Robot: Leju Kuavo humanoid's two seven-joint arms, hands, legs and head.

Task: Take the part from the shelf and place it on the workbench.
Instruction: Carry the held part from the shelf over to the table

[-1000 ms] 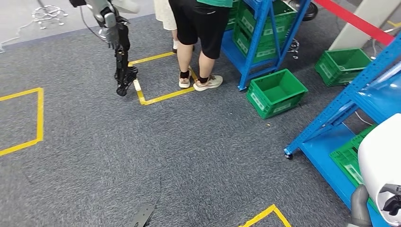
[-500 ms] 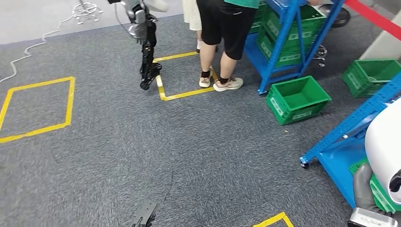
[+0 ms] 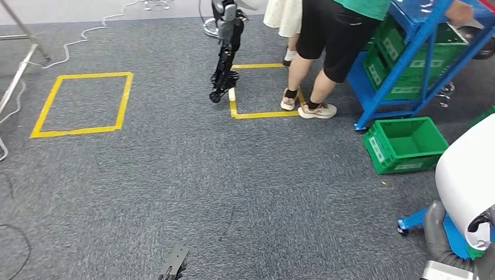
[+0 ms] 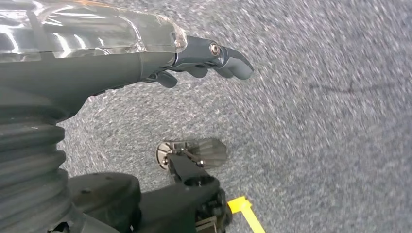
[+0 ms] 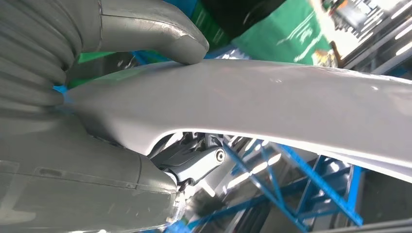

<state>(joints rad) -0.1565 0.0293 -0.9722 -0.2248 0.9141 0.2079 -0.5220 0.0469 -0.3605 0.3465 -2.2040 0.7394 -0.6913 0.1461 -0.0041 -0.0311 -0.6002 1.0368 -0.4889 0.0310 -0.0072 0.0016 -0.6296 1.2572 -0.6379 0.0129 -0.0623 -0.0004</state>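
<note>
The part [image 3: 467, 186] is a large, smooth white curved shell at the lower right of the head view. My right hand [image 3: 445, 248] grips it from below. In the right wrist view the grey thumb [image 5: 145, 29] presses on top of the part [image 5: 272, 107] while the darker fingers [image 5: 194, 162] hook under its edge. My left hand [image 4: 204, 58] hangs over the grey carpet with its fingers stretched out and nothing in them. The blue shelf [image 3: 408, 76] holding green crates stands at the upper right, beyond the part.
A person [image 3: 333, 35] stands at the blue shelf. A green crate [image 3: 405, 143] sits on the floor below it. Another robot's dark leg [image 3: 225, 58] stands by a yellow tape square [image 3: 262, 114]. A second yellow square [image 3: 82, 105] and cables [image 3: 9, 93] lie left.
The whole picture has slid to the right, so the camera has turned left, away from the shelf. The white part stays in my right hand. My left hand still hangs empty.
</note>
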